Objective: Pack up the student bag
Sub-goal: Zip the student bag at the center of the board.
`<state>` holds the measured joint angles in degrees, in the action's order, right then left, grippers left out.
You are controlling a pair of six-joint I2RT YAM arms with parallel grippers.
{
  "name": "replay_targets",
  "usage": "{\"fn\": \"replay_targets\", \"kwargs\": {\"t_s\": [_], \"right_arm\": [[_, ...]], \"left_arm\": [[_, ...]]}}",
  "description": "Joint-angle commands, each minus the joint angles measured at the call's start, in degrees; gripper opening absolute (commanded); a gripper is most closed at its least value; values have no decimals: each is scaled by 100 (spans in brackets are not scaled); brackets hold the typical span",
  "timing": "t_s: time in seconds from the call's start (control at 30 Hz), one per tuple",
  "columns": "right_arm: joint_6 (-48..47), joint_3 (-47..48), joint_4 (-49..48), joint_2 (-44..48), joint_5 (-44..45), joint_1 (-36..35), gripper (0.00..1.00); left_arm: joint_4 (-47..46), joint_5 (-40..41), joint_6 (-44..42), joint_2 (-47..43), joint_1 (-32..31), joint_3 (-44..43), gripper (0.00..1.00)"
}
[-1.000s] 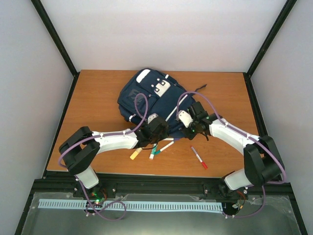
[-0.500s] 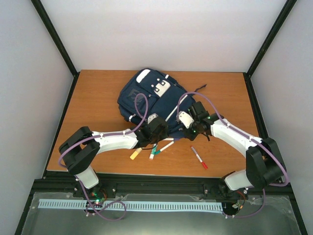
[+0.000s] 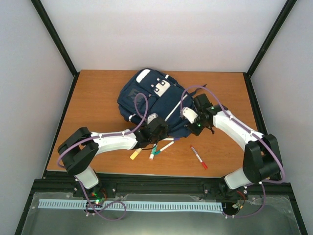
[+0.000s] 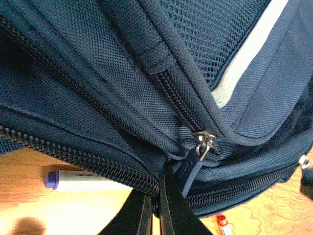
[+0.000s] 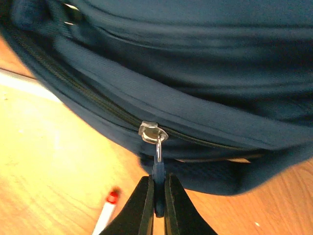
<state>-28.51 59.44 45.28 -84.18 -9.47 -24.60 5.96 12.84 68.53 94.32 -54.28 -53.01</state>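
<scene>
A navy-blue fabric backpack (image 3: 146, 98) with white stripes and a white pocket patch lies on the wooden table (image 3: 98, 98). It sits just beyond both jaws, its long axis running away and leftward. The right gripper (image 5: 156, 198) pinches its blue zip pull (image 5: 157, 169). The left gripper (image 4: 157, 200) has its jaws pressed together at a zip seam. A purple-capped white marker (image 4: 83, 180) lies left of the left jaws, and a red-capped marker (image 5: 106, 208) left of the right.

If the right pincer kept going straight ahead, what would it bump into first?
Probably the metal zipper slider on the student bag, right ahead of the right pincer pinching its pull tab.
</scene>
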Motion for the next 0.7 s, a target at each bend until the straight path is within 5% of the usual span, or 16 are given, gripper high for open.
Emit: {"fn": "replay_targets", "kwargs": {"t_s": [0.0, 0.37, 0.67], "right_arm": [[-475, 377, 302, -272, 408, 566, 3], [-986, 830, -260, -1087, 553, 1696, 3], [-1241, 972, -754, -1478, 451, 2356, 3]], "left_arm": [[92, 430, -140, -271, 5, 153, 1], [68, 517, -288, -423, 6, 385, 1], [-194, 958, -1308, -763, 5, 419, 1]]}}
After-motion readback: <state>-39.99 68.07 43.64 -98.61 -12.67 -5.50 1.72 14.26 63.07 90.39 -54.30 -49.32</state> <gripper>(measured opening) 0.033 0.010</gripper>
